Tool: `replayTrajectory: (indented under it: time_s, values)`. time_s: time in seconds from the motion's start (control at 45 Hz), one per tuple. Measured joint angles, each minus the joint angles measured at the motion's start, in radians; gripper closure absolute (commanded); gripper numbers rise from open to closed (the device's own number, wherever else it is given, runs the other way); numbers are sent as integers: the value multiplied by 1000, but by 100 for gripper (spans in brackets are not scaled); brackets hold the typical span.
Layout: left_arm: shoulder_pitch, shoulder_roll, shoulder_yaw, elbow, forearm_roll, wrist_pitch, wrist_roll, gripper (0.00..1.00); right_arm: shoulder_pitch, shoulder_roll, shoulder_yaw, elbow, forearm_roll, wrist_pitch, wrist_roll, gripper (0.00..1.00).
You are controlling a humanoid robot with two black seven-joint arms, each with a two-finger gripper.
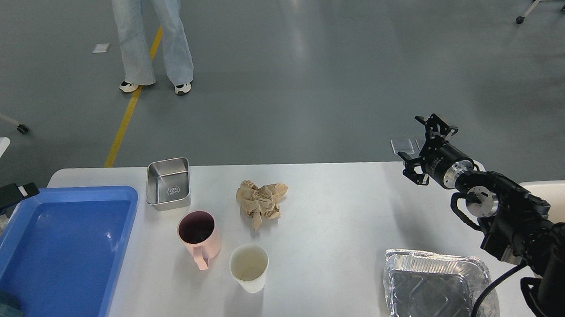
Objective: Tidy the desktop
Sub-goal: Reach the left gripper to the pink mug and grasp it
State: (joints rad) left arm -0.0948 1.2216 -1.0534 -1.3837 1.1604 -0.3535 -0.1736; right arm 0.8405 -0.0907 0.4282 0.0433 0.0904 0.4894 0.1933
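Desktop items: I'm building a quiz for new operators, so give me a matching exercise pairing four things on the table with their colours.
Things:
1. mug
2. paper cup
3. crumpled paper
4. tray at the left edge

Colours:
A. blue
B. brown
C. pink
D. white

Pairs: 1-C, 2-D, 3-B, 4-A
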Motion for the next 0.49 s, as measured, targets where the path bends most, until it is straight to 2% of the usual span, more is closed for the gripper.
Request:
replayTrajectory:
  time_s: [0.133,0.222,0.422,0.489]
  values:
    - [-149,-78,139,88,54,-6,0,6,0,6,0,-2,0,0,0,0]
    - [-300,-152,294,167,99,-10,-2,6,0,6,0,-2,0,0,0,0]
    - [-548,-328,577,262,171,-10,0,6,-3,6,0,-2,0,-1,1,0]
    - [-594,-374,635,287,180,-6,0,6,-3,6,0,-2,0,-2,1,0]
